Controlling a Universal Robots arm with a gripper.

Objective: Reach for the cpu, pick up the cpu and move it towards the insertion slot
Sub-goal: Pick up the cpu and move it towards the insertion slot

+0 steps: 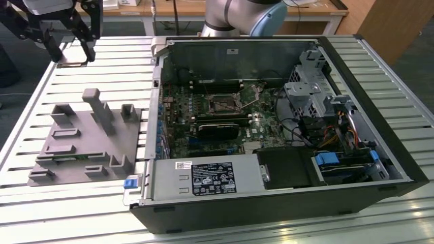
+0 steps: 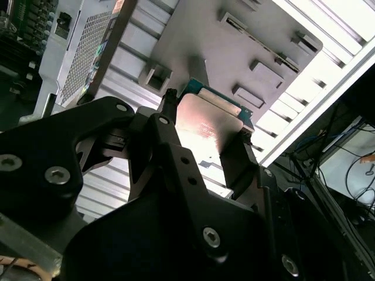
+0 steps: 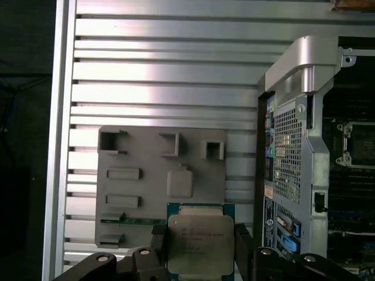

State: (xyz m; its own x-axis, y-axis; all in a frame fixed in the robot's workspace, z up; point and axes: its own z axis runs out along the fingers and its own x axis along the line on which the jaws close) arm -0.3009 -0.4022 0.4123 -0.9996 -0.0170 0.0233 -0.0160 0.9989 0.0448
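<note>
One cpu [image 3: 200, 244], thin, light, rigid and likely fragile underneath, clamped by opposite edges in the gripper [image 3: 199, 249], raised above the grey fixture [image 3: 161, 181], insertion slot [image 1: 222, 103] toward three o'clock in the exterior view.

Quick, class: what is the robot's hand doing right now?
Hand: shut on the cpu, lifted above the grey fixture.

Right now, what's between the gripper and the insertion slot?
In the exterior view: slatted table, then the case wall. The gripper holds the cpu; the slot is empty.
</note>
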